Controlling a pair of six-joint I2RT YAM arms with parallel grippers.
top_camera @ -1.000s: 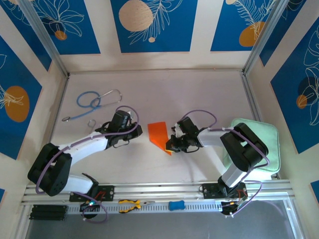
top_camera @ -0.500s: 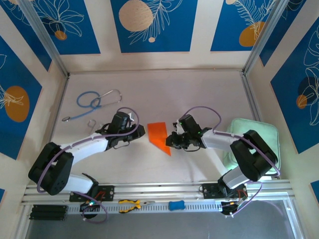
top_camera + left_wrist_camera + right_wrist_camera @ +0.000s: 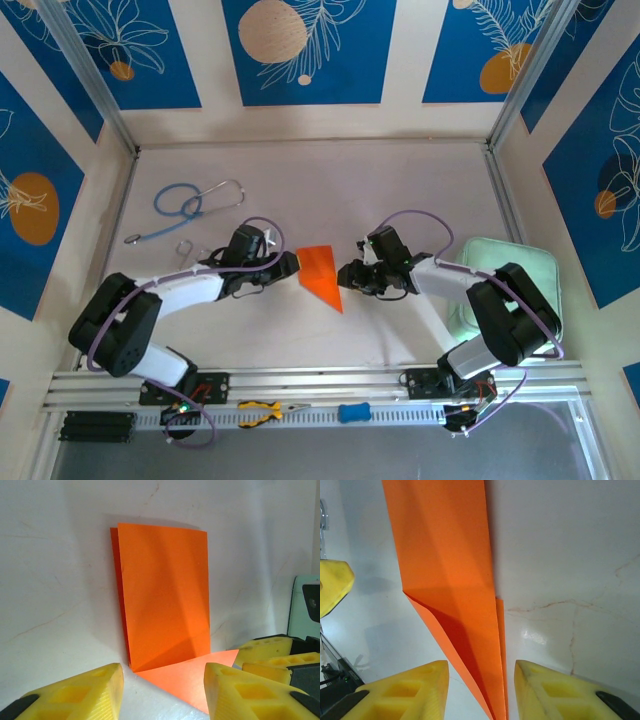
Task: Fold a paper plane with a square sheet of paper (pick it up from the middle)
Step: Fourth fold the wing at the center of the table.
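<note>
Seen from above, a pale worktop sits between blue and cream patterned walls, and two white robot arms reach in from 6 o'clock. A folded orange paper lies near the middle of the worktop. It is broad at its 12 o'clock end and narrows to a point toward 5 o'clock.

The left gripper sits just beside the paper at its 9 o'clock edge. The right gripper sits just beside its 3 o'clock edge, so the two face each other across the paper.

In the left wrist view, the left gripper has its yellow fingers spread apart. The orange paper is ahead at 12 o'clock, with one panel lying nearly flat on the worktop and a lower flap lying flat toward the gap. Neither finger pinches it.

In the right wrist view, the right gripper is also spread. The creased, layered orange paper tapers down into the gap between its fingers. Whether the tip touches a finger is unclear.

A blue stethoscope lies at 10 o'clock from the paper, well apart. A pale green pad lies at 3 o'clock.
</note>
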